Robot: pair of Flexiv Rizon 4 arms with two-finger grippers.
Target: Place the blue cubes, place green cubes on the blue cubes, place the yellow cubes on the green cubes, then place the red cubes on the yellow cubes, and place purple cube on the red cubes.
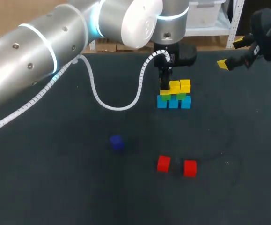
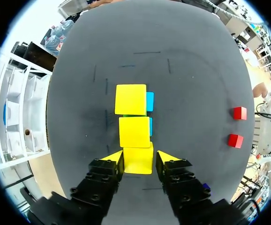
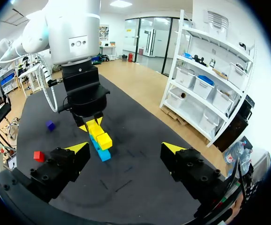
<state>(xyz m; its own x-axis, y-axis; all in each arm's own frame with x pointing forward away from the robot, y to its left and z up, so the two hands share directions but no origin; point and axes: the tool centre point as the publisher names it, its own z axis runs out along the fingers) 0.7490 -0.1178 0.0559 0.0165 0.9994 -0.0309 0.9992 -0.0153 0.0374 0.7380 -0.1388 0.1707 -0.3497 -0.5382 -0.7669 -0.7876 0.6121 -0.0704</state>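
Dark table [image 1: 41, 187], left hand [image 2: 139, 156] straddling nearest yellow cube [image 2: 137, 165], right hand [image 3: 126, 148] spread

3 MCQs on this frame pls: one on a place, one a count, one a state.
1. Where is the purple cube relative to the cube stack?
A) on top of it
B) held in the air above it
C) on the table, apart from it

2. How many red cubes lie on the table?
A) one
B) two
C) three

3. The right gripper is:
A) open and empty
B) shut on a cube
C) shut, empty

Answers:
1 C: it sits alone on the table, well clear of the stack.
2 B: two lie side by side, off the stack.
3 A: its fingers stand wide apart with nothing between them.
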